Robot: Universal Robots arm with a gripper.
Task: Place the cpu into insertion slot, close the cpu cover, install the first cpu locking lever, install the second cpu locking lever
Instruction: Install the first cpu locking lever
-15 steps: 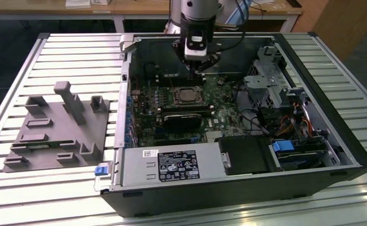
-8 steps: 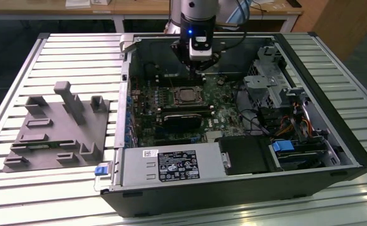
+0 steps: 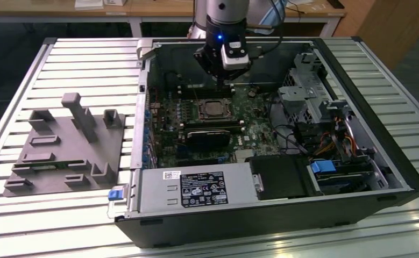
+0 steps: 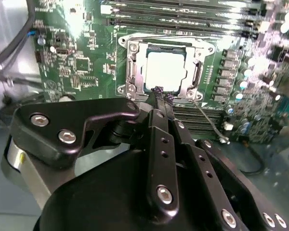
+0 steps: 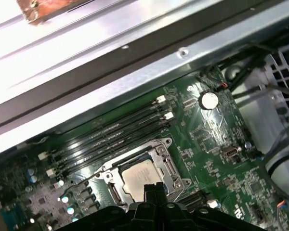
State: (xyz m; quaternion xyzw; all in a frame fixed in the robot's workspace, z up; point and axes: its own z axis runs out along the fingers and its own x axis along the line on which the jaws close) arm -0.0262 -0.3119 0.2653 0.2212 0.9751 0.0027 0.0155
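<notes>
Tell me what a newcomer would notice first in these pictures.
The open computer case dominates the exterior view, its green motherboard exposed. On the board the bright silver cpu gleams, with the black pincer poised at its edge. A grey moulded fixture lies at the exterior view's left.

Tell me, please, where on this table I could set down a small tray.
The slatted table is bare on the exterior view's left, around the grey fixture, and along the strip nearest the camera beside the computer case. Inside the case it is crowded: the gripper hangs over the cpu, with cables close by.
</notes>
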